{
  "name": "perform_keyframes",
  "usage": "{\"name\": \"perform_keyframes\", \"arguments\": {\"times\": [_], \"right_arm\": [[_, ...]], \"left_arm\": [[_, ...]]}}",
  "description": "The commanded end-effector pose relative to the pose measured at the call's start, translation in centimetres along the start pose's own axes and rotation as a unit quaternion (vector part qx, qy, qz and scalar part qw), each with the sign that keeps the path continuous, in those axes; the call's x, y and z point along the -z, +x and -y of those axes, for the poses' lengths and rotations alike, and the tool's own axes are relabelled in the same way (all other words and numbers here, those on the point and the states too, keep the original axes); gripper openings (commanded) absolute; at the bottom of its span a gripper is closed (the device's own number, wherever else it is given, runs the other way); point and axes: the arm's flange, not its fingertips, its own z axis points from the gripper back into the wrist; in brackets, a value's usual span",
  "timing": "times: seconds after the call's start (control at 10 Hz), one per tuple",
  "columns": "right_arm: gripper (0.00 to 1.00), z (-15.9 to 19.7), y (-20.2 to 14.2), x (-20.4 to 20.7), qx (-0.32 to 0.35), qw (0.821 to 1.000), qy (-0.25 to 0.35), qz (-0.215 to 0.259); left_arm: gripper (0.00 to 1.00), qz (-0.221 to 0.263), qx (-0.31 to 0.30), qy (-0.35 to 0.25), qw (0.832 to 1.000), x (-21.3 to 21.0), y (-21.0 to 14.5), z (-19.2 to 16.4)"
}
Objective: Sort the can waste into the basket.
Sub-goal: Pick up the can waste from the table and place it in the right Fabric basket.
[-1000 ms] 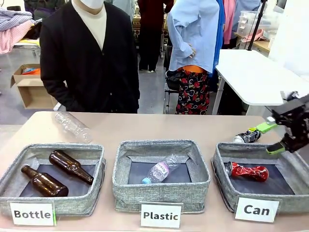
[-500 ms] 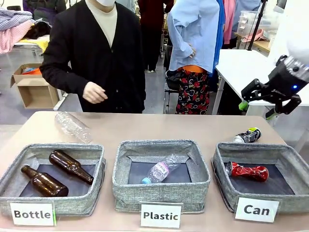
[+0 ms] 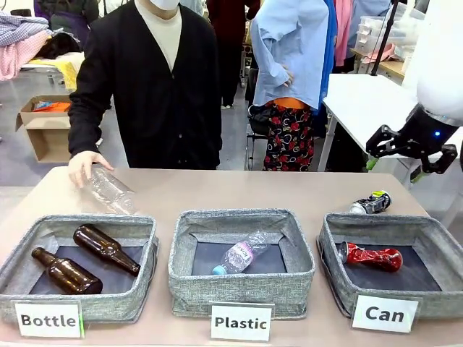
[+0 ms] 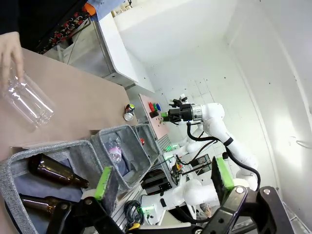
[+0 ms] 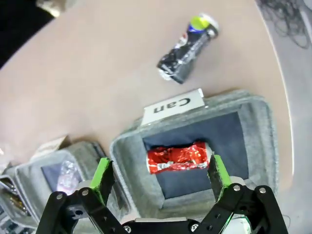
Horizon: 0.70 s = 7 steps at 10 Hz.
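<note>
**Right gripper open and empty: one can in, one left**

Front view: the right gripper (image 3: 409, 153) hangs high off the table's far right corner. Its jaws are spread with nothing between them. The red can (image 3: 369, 256) lies on the floor of the basket (image 3: 334, 249), so half the job looks done. The black can (image 3: 369, 203) lies on the table (image 3: 289, 189) just behind the basket's far rim, near the right edge. A person's hand (image 3: 85, 165) rests on a clear bottle (image 3: 108, 189) at far left, well apart from both cans.

Left wrist view: the left gripper (image 4: 162, 178) is also spread wide and empty, pointing level off to the side of the table. The black can (image 4: 128, 112) lies far off across the table.

Right wrist view: the right gripper (image 5: 160, 173) looks down from well above, its pads framing the red can (image 5: 179, 157) inside the basket (image 5: 126, 161). The black can (image 5: 187, 48) lies on bare table with a white label (image 5: 173, 106) between it and the rim. The way down to it looks open. The table edge seems close on one side, so a nudge could roll the can off.
</note>
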Motion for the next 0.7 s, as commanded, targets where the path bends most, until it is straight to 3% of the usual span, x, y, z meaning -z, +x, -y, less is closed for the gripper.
{"name": "perform_keyframes", "arguments": {"times": [0.0, 0.1, 0.2, 0.3, 0.4, 0.5, 0.6], "right_arm": [[1.00, 0.6, 0.3, 0.4, 0.012, 1.000, -0.011, -0.001], [1.00, -0.8, 2.3, 1.2, -0.002, 0.999, -0.027, -0.022], [1.00, -1.6, 5.3, 1.5, -0.060, 0.997, -0.044, -0.028], [1.00, -2.2, 7.1, 1.9, -0.155, 0.986, -0.035, -0.052], [1.00, -2.6, 8.7, 2.6, -0.244, 0.966, -0.071, -0.049], [1.00, -2.8, 10.0, 3.3, -0.363, 0.924, -0.100, -0.068], [1.00, -2.4, 12.4, 4.6, -0.518, 0.844, -0.104, -0.096]], "left_arm": [[1.00, -0.004, 0.002, -0.004, 1.000, -0.1, -0.3, 0.2], [1.00, -0.004, 0.002, -0.004, 1.000, -0.1, -0.3, 0.2], [1.00, -0.004, 0.002, -0.004, 1.000, -0.1, -0.3, 0.2], [1.00, -0.004, 0.002, -0.004, 1.000, -0.1, -0.3, 0.2], [1.00, -0.004, 0.002, -0.004, 1.000, -0.1, -0.3, 0.2], [1.00, -0.004, 0.002, -0.004, 1.000, -0.1, -0.3, 0.2], [1.00, -0.004, 0.002, -0.004, 1.000, -0.1, -0.3, 0.2]]}}
